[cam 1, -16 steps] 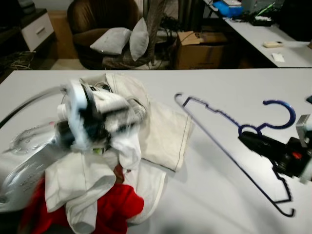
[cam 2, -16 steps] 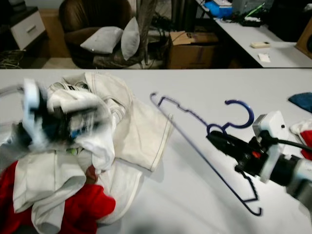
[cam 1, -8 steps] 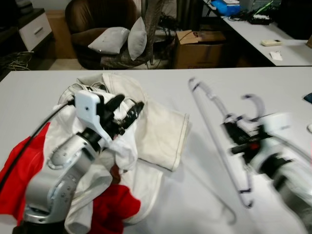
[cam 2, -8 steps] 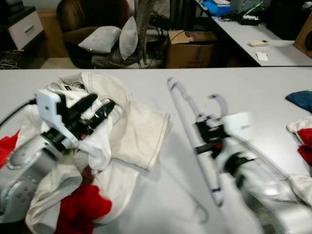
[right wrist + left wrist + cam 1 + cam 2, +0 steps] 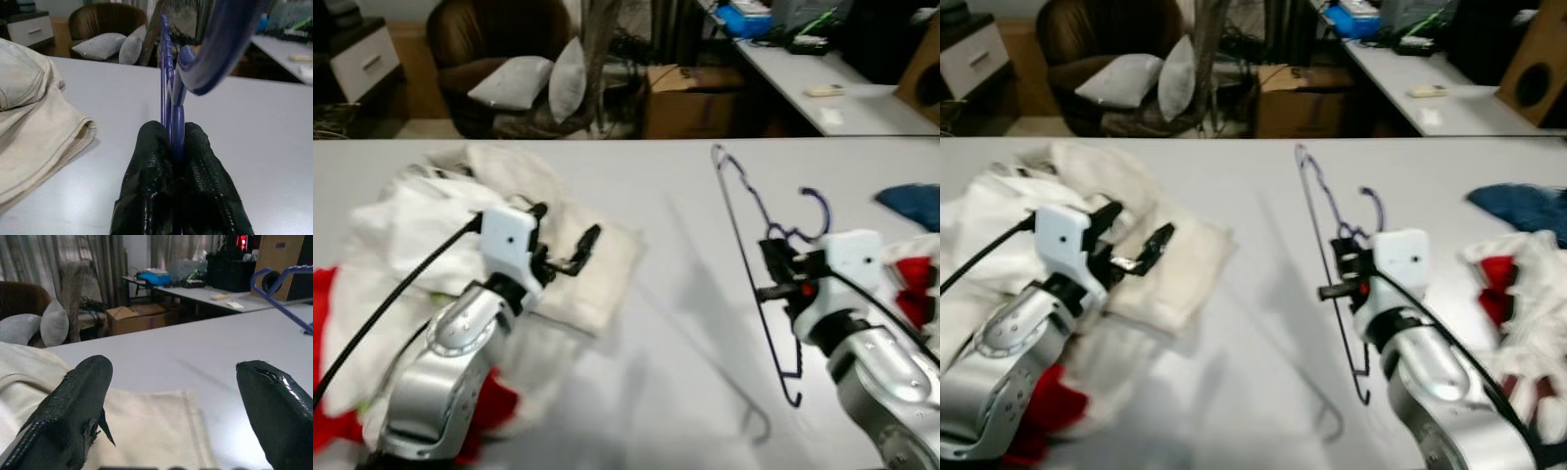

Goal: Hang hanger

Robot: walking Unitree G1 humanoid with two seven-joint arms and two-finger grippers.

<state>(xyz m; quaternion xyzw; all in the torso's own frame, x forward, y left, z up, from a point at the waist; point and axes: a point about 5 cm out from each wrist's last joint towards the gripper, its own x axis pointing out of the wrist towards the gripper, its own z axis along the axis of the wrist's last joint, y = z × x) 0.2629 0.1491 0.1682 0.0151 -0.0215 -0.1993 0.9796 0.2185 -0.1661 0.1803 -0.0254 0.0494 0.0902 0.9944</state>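
Note:
A blue wire hanger (image 5: 732, 201) is held up off the grey table (image 5: 666, 323), turned edge-on with its hook toward the right. My right gripper (image 5: 773, 279) is shut on it just below the hook; the right wrist view shows both black fingers (image 5: 195, 161) pressed on the blue wire (image 5: 165, 78). My left gripper (image 5: 566, 230) is open with nothing between its fingers, just above a folded cream garment (image 5: 597, 274). In the left wrist view the two fingers (image 5: 78, 401) stand wide apart over that cream cloth (image 5: 146, 431).
A pile of white and red clothes (image 5: 391, 225) covers the table's left side. A blue cloth (image 5: 911, 206) and more red and white clothes (image 5: 911, 284) lie at the right edge. Beyond the table stand a brown armchair (image 5: 499, 69), a cardboard box (image 5: 680, 98) and a second table (image 5: 822, 98).
My right gripper has kept hold of the hanger above the table and turned it edge-on. My left arm has swung forward over the cream garment. The view has also shifted.

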